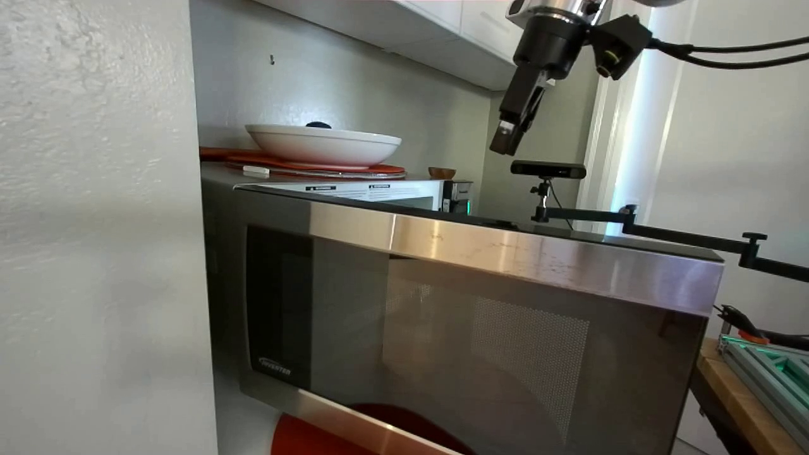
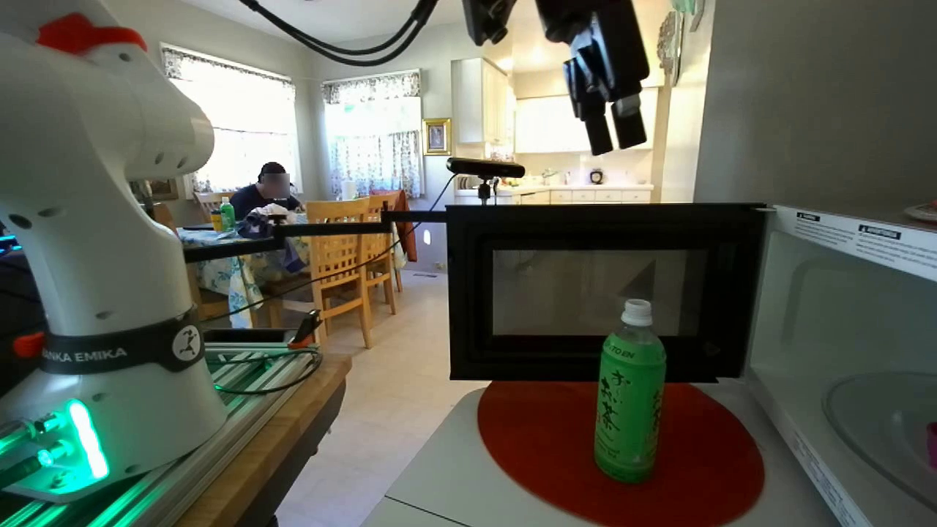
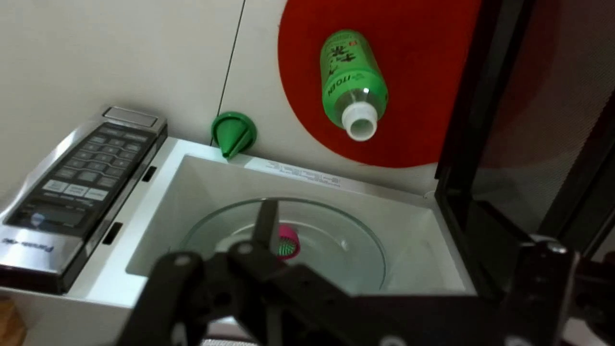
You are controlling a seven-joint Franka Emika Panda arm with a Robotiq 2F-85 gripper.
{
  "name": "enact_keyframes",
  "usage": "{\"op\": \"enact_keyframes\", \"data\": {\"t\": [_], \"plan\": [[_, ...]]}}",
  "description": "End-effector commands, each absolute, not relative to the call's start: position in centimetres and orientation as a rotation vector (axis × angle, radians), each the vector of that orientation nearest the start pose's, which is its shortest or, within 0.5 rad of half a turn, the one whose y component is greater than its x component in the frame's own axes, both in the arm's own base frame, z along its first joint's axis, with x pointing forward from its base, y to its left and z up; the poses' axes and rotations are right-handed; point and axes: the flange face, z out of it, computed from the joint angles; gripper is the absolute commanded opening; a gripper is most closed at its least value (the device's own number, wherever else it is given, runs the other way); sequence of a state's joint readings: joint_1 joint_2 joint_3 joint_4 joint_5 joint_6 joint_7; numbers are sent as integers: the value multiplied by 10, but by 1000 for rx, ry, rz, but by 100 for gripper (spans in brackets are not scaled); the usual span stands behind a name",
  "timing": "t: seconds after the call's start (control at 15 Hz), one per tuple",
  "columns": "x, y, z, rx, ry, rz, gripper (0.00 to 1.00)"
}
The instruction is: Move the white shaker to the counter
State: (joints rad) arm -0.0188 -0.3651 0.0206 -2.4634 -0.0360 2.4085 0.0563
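Note:
I cannot make out the white shaker; it is hidden or out of view. A pale patch (image 3: 230, 241) shows on the glass turntable, partly behind my finger in the wrist view; I cannot tell what it is. My gripper (image 3: 375, 206) is open and empty, with its fingers wide apart above the open microwave (image 3: 408, 194). The gripper also shows high above the door in both exterior views (image 1: 504, 147) (image 2: 616, 140). The white counter (image 3: 259, 62) lies in front of the microwave and also shows in an exterior view (image 2: 446, 468).
The microwave door (image 2: 468, 293) stands open. A green bottle (image 2: 629, 410) stands on a red round mat (image 2: 710, 454). A green cone (image 3: 234, 133) is by the microwave rim. A pink bristled thing (image 3: 289, 235) lies on the turntable. A white bowl (image 1: 328, 145) sits on top.

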Motion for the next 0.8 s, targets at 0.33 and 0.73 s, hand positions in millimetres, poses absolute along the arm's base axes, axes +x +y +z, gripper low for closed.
{"op": "enact_keyframes", "data": {"t": [0.33,0.73], "plan": [[573,-24,492,-3185,158,-603,100],[641,-34,519,-3199,191,-752,100]]}}
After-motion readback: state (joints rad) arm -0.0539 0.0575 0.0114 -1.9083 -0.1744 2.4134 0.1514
